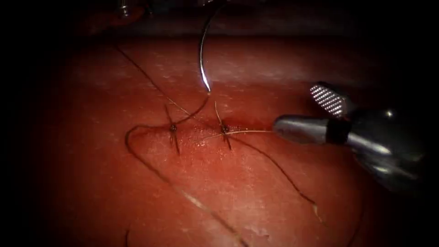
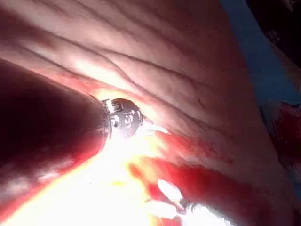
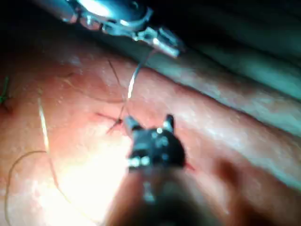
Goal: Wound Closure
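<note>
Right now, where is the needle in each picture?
Endoscope: needle curves down from the top, thread end above the stitches, not in the tissue.
Left wrist: too much glare to tell.
Right wrist: needle hangs from the left tool; right tool open, empty.
Shared landmark: the right-hand knot.

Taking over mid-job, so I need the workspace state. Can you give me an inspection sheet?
Surface: tissue, cut with two knots, red fluid along it.
Job's things: needle out of the tissue, thread end just over it between the knots; thread lies in loose loops on both sides of the cut.
Clutter: nothing seen.
Grippers: left tool holds the needle toward its tip; right tool is open at the cut's right end and holds nothing.
Cables: nothing seen.
Surroundings: blue sheet past the tissue's edge.
</note>
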Robot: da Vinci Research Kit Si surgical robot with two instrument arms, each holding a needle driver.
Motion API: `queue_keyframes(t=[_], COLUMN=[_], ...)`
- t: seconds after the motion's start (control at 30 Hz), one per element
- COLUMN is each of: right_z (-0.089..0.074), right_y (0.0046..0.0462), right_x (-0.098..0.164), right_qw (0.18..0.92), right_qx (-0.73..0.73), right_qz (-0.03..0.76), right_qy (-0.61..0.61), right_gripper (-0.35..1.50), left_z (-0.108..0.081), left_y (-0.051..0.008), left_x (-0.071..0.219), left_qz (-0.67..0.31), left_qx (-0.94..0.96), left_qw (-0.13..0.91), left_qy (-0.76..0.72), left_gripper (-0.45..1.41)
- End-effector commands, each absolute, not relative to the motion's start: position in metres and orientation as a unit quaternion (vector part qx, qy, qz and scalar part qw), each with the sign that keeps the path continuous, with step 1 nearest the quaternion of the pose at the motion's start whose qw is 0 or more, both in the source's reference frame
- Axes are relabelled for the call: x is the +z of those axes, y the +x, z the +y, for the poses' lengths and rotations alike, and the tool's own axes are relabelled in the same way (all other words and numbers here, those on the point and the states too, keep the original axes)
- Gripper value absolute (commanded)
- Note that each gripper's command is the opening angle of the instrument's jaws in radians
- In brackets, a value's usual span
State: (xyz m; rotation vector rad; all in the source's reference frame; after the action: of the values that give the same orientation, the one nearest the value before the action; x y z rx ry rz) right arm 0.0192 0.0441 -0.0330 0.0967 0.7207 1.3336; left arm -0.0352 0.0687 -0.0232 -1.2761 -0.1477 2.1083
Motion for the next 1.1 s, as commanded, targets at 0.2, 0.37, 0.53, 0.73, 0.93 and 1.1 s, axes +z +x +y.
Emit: queue_keyframes(t=[0.2, 0.37, 0.53, 0.73, 0.93, 1.1], right_z=[0.0443, 0.0439, 0.0433, 0.0434, 0.0435, 0.0420], right_y=[0.0261, 0.0283, 0.0294, 0.0305, 0.0298, 0.0299], right_x=[-0.0316, -0.0302, -0.0287, -0.0286, -0.0290, -0.0275], right_qw=[0.735, 0.750, 0.760, 0.794, 0.830, 0.885], right_qx=[0.591, 0.570, 0.562, 0.504, 0.438, 0.344], right_qz=[0.330, 0.335, 0.326, 0.340, 0.344, 0.309], right_qy=[0.025, 0.019, 0.012, 0.020, 0.000, 0.045], right_gripper=[0.79, 0.76, 0.71, -0.35, -0.35, -0.35], left_z=[0.0671, 0.0662, 0.0663, 0.0659, 0.0663, 0.0672], left_y=[-0.0358, -0.0358, -0.0354, -0.0357, -0.0361, -0.0355], left_x=[-0.0238, -0.0246, -0.0252, -0.0256, -0.0254, -0.0260], left_qz=[-0.055, -0.058, -0.062, -0.061, -0.062, -0.150], left_qx=[0.786, 0.774, 0.773, 0.772, 0.777, 0.794], left_qw=[0.340, 0.337, 0.337, 0.340, 0.336, 0.302], left_qy=[-0.514, -0.533, -0.534, -0.533, -0.529, -0.505], left_gripper=[-0.35, -0.35, -0.35, -0.35, 0.01, 0.69])
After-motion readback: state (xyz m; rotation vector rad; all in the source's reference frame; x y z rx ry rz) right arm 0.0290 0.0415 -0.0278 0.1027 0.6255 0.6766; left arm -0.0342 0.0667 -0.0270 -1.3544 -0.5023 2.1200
